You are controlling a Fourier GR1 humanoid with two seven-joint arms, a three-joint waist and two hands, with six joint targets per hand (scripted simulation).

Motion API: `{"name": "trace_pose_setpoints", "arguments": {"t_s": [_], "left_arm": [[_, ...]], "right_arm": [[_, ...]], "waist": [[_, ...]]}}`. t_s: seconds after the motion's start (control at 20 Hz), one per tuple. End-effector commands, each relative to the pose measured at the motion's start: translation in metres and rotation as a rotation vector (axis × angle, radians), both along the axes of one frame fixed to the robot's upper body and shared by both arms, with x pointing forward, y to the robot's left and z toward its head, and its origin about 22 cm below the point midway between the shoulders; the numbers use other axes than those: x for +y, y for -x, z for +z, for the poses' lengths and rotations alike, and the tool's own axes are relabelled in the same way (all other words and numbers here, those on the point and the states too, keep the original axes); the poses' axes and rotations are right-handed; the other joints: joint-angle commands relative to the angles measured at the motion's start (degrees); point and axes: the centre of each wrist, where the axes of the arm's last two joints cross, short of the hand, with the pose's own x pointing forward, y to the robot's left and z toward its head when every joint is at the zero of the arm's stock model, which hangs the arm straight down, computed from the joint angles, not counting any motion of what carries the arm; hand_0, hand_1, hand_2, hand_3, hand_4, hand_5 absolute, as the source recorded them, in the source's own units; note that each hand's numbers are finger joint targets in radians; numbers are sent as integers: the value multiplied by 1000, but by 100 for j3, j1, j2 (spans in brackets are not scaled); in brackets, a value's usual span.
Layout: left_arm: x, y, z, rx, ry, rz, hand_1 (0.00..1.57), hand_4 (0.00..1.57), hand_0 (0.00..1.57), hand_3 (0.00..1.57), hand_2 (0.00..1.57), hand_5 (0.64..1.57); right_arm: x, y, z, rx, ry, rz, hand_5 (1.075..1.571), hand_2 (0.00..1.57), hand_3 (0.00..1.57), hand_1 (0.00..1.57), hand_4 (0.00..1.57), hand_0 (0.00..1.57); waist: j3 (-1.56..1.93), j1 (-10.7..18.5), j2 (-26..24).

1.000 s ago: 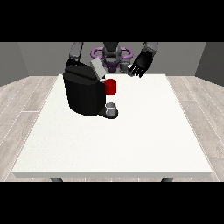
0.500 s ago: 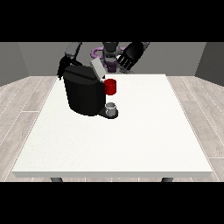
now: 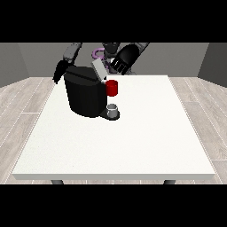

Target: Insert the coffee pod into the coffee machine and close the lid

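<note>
Nearing the raised lid (image 3: pixel 99 69), seemingly, the view's-right hand (image 3: pixel 123 59) has dropped.

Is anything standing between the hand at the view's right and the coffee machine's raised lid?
Nothing visible. The hand at the view's right hangs just beside the raised grey lid of the coffee machine, with no object showing between them. Whether they touch cannot be told.

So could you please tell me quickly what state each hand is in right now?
Hand at the view's right: open, fingers spread, holding nothing, just behind the coffee machine's raised lid.
Hand at the view's left: fingers hanging down, nothing seen in it.
</note>
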Motion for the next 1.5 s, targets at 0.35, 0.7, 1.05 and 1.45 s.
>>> {"name": "trace_pose_setpoints", "arguments": {"t_s": [0.35,0.7,1.05,1.45], "left_arm": [[-3,-2,4,-31,-34,-36,1188,461,1188,1219,1258,1571],[1,-4,24,15,0,-6,1251,425,1251,1217,1290,1571],[8,-5,6,-8,-10,-8,1196,418,1196,1201,1252,1571],[-11,-6,20,-47,-11,11,1225,376,1225,1206,1261,1571]], "right_arm": [[6,-11,13,-19,-15,-31,1571,0,0,0,0,0],[2,-10,12,-22,9,3,1571,0,0,0,0,0],[10,-9,16,-42,-23,-8,1571,0,0,0,0,0],[5,-10,8,-24,4,4,1571,0,0,0,0,0]], "waist": [[-1,50,362],[0,-138,312],[-1,-172,400],[1,-226,400]]}}
